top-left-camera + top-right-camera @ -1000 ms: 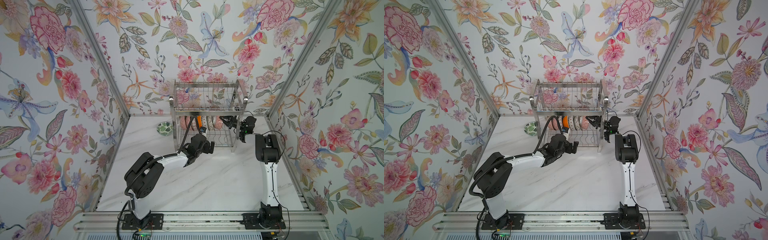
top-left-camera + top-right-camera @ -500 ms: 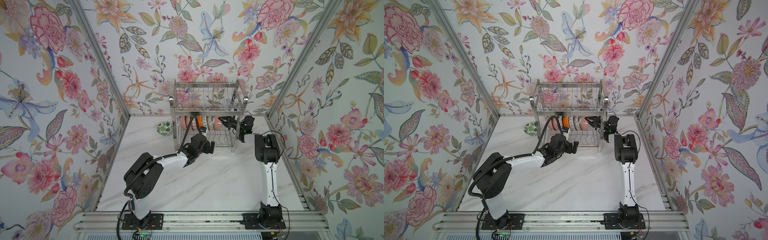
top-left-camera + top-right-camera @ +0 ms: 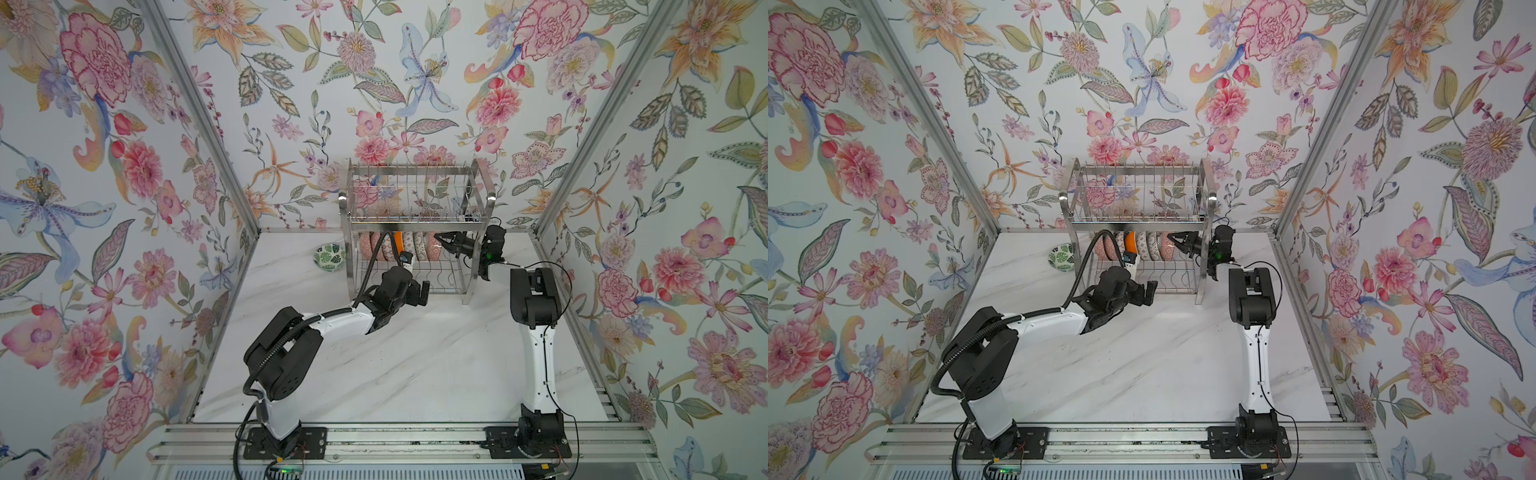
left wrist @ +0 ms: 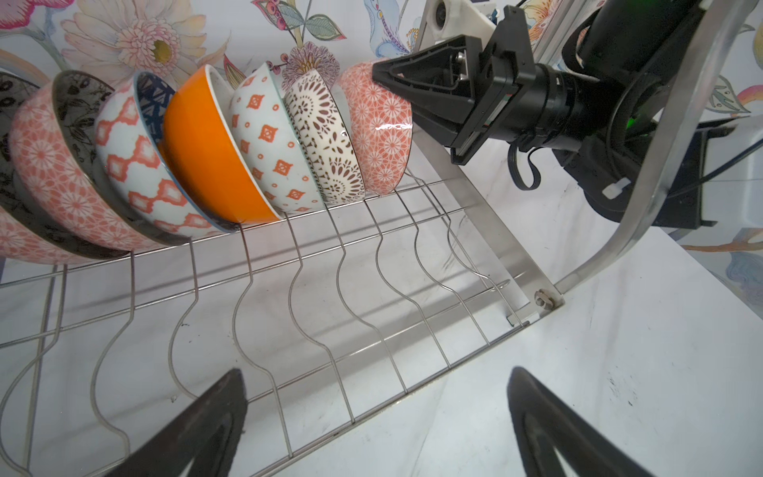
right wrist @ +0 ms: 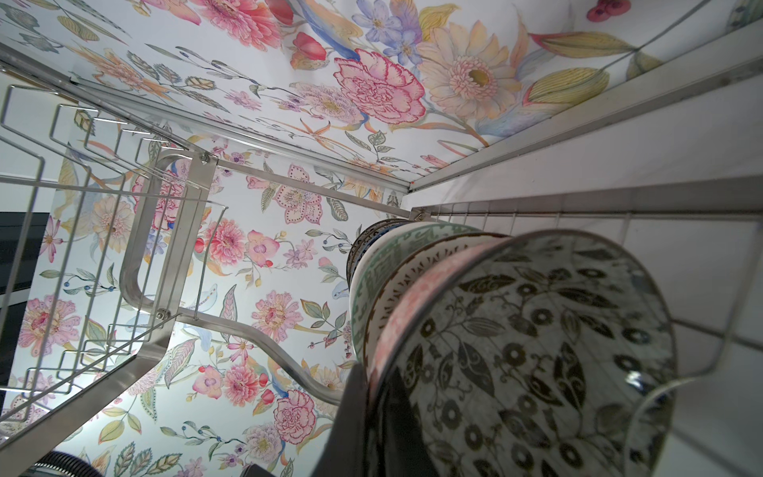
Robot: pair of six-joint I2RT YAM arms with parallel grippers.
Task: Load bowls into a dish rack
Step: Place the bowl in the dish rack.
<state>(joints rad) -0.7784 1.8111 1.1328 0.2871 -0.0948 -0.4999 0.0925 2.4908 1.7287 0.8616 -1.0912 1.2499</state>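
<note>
**Hardly any movement since earlier**

Black right gripper stays pinching the rim of a pink-outside, black-floral round ceramic bowl (last in the row) on the lower tier of the shiny steel wire dish rack at the far edge of the white worktop. Black left gripper hangs spread, empty, before it.

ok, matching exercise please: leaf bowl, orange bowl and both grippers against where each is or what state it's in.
1 green leaf bowl
2 orange bowl
3 left gripper
4 right gripper

A shut on the pink end bowl's rim
B on the table beside the dish rack
C open, empty
D standing in the rack's lower tier

Pairs: 1-B, 2-D, 3-C, 4-A
</note>
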